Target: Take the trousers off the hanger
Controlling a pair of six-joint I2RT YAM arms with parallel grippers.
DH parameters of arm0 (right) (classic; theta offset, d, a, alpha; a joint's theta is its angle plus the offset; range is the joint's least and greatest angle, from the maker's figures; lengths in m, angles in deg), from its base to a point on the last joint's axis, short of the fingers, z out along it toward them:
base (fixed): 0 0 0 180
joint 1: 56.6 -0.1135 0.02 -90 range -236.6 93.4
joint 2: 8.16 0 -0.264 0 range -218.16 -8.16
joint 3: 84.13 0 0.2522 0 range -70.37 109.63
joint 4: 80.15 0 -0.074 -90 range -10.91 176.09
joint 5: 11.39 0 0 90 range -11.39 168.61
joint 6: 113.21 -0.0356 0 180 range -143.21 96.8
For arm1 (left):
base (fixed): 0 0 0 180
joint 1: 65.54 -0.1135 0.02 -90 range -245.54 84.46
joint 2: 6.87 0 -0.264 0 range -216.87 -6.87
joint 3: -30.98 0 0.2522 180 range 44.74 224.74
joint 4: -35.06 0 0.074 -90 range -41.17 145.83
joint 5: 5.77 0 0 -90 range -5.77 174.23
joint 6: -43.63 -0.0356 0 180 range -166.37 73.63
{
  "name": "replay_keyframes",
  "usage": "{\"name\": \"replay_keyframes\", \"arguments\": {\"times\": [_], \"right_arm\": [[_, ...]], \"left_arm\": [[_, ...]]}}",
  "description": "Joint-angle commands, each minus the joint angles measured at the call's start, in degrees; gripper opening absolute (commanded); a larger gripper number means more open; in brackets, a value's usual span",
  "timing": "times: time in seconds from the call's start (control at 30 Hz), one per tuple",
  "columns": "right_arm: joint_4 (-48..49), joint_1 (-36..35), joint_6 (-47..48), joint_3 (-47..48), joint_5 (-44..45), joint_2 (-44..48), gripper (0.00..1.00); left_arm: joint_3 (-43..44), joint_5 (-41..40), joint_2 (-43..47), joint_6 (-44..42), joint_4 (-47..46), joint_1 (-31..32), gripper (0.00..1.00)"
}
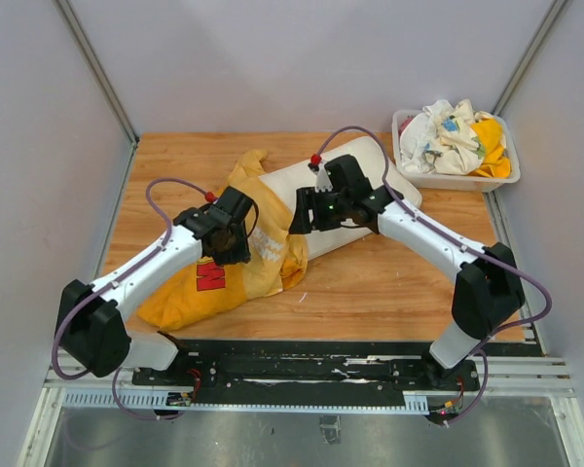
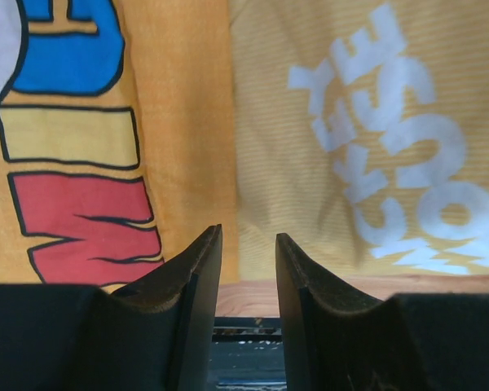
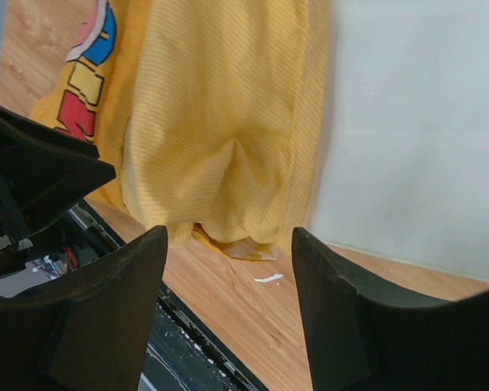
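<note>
The yellow trousers (image 1: pixel 190 292) with cartoon lettering lie crumpled on the left half of the wooden table, seen close up in the left wrist view (image 2: pixel 187 122) and the right wrist view (image 3: pixel 220 106). The hanger is hidden. My left gripper (image 1: pixel 229 243) hovers just over the yellow cloth, its jaws (image 2: pixel 248 232) open by a narrow gap with nothing between them. My right gripper (image 1: pixel 307 216) hangs at the trousers' right edge, jaws (image 3: pixel 228 232) open wide and empty over bare wood.
A white board (image 1: pixel 355 170) lies next to the trousers under the right arm, also in the right wrist view (image 3: pixel 416 122). A white bin (image 1: pixel 448 181) of crumpled clothes stands at the back right. A black rail (image 1: pixel 302 355) runs along the near edge.
</note>
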Motion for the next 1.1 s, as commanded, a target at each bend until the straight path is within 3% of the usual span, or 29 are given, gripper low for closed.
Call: {"name": "replay_keyframes", "arguments": {"times": [0.0,0.27,0.4,0.5,0.57,0.67,0.9,1.07], "right_arm": [[0.77,-0.18,0.68,-3.65,2.25,2.69,0.64],[2.94,-0.33,0.26,-6.66,0.89,4.63,0.64],[3.42,-0.52,0.0,-7.84,0.3,4.2,0.64],[4.01,-0.62,0.03,-8.78,0.36,4.64,0.64],[4.02,-0.62,0.29,-9.08,0.95,4.67,0.64],[4.08,-0.66,0.36,-9.54,1.13,3.82,0.64],[3.15,-0.65,0.46,-9.93,2.83,2.22,0.64],[2.62,-0.68,0.48,-9.52,3.07,1.9,0.64]], "left_arm": [[-1.76,-4.41,-1.05,2.94,1.49,1.87,0.38],[-3.02,-10.16,-5.55,3.65,3.84,4.32,0.38],[-2.75,-11.8,-7.85,3.86,3.75,4.33,0.33],[-1.32,-15.63,-9.75,3.94,6.71,4.33,0.21],[-0.38,-17.46,-9.62,4.06,8.22,4.33,0.05],[1.78,-18.57,-8.6,4.18,9.81,4.33,0.0],[20.14,-30.4,-10.32,2.21,21.48,3.06,0.0],[33.28,-32.25,-11.88,-6.25,20.24,-5.31,0.0]]}}
